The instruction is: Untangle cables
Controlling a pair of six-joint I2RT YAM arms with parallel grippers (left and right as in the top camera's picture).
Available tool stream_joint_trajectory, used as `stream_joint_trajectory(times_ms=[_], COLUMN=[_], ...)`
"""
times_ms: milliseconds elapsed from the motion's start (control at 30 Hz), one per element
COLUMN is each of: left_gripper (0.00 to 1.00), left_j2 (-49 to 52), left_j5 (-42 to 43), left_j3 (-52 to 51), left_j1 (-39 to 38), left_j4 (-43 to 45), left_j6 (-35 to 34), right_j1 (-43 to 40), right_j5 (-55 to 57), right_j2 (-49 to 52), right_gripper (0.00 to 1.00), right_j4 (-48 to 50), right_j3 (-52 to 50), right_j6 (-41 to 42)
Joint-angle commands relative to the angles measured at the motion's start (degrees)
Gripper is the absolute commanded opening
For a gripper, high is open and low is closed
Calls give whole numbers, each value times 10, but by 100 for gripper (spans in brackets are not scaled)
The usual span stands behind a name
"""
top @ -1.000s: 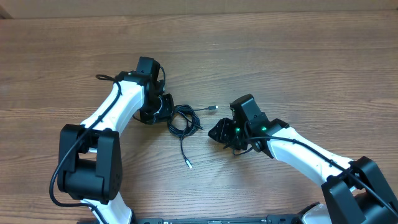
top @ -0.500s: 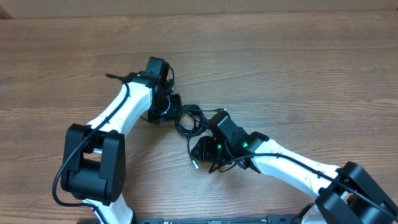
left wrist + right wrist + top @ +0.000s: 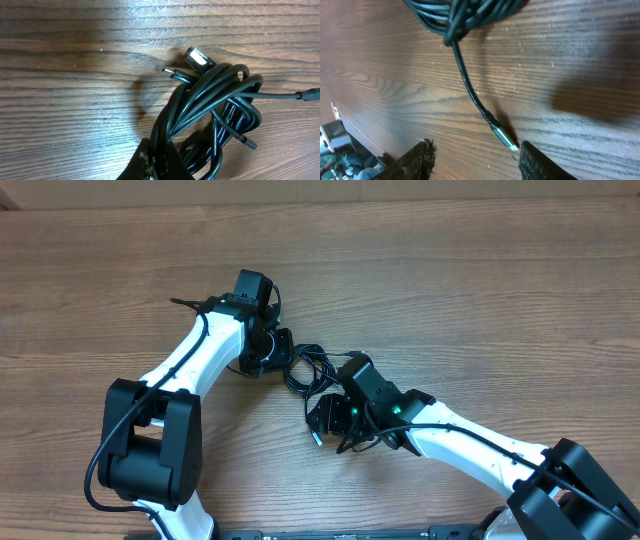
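- wood-grain desk (image 3: 480,280) carries everything; judged step: drawing one loose cord (image 3: 469,90) out of the tangle.
- nearest, right tool (image 3: 477,160) stands spread astride the silver plug tip (image 3: 504,139); next it must lower and pinch.
- the loose cord's long axis runs from plug to cables (image 3: 305,370), plug pointing toward the desk's near edge.
- farther, left tool (image 3: 155,162) pinches the cables mid-desk.

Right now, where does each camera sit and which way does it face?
Overhead: above the table, facing down; left arm, right arm and the cables show.
Left wrist: low over the table, facing the cables; left gripper shut on them at bottom edge.
Right wrist: low, facing a loose plug end; right gripper open, straddling it.
Shared: both wrist views catch the same cables.
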Motion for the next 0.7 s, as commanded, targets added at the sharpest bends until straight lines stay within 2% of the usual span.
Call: stream_joint_trajectory(times_ms=[0, 167, 300, 433, 500, 667], left_gripper=[8, 4, 4, 4, 4, 4], left_j2=[3, 3, 3, 3, 3, 3], left_j5=[7, 7, 7, 7, 7, 7], left_j3=[-1, -1, -1, -1, -1, -1], left_j1=[-3, -3, -2, -2, -2, -2], left_j4=[1, 2, 2, 3, 3, 4], left_j6=[-4, -3, -4, -4, -4, -4], right_j1=[21, 69, 76, 76, 76, 76], right_j5=[31, 110, 113, 113, 113, 136], right_j2=[0, 16, 46, 58, 58, 58], right_gripper=[54, 54, 53, 40, 38, 39], right_j4=[19, 50, 91, 104, 105, 112], right_j3=[-3, -3, -3, -3, -3, -3], right_j6=[17, 49, 49, 53, 53, 53])
